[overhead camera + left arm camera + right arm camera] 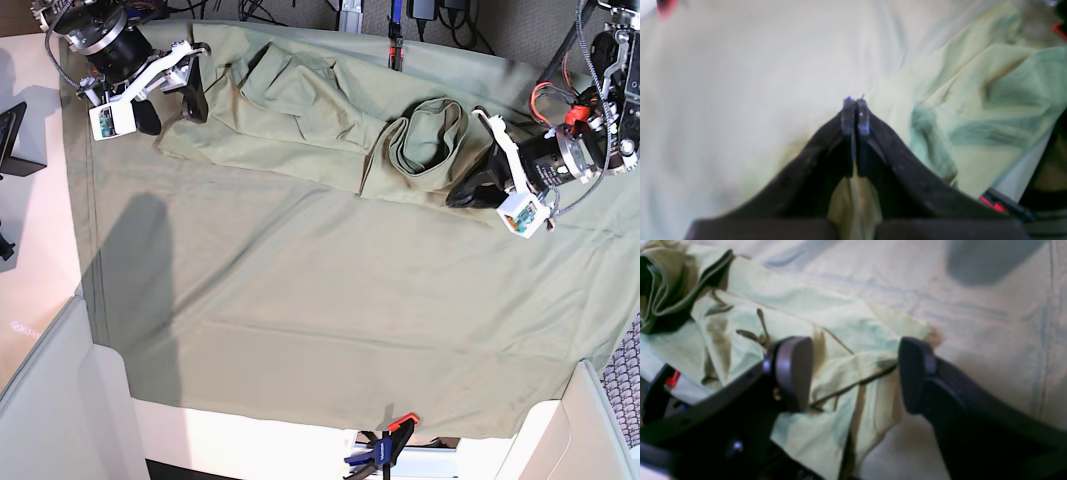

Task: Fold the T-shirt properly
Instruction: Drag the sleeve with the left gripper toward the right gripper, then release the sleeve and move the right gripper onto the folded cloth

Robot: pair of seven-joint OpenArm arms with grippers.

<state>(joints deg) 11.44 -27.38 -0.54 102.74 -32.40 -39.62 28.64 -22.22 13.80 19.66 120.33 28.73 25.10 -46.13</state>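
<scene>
The T-shirt point(300, 110) lies crumpled along the back of the table, with a rolled bunch point(430, 135) at its right end. My left gripper point(462, 193) is at the shirt's right edge. In the left wrist view the left gripper point(856, 101) is shut, a fold of yellowish cloth point(853, 203) sits between the finger bases, and the T-shirt point(990, 110) spreads to the right. My right gripper point(172, 108) is at the shirt's left end. In the right wrist view the right gripper point(853, 373) is open, low over a creased edge of the T-shirt point(840, 336).
The grey-green tablecloth point(330, 320) covers the table. Orange clamps hold it at the back point(395, 45) and at the front edge point(400, 428). A clamp also shows in the left wrist view point(993, 203). Cables lie behind the table. A black object point(12, 125) stands at far left.
</scene>
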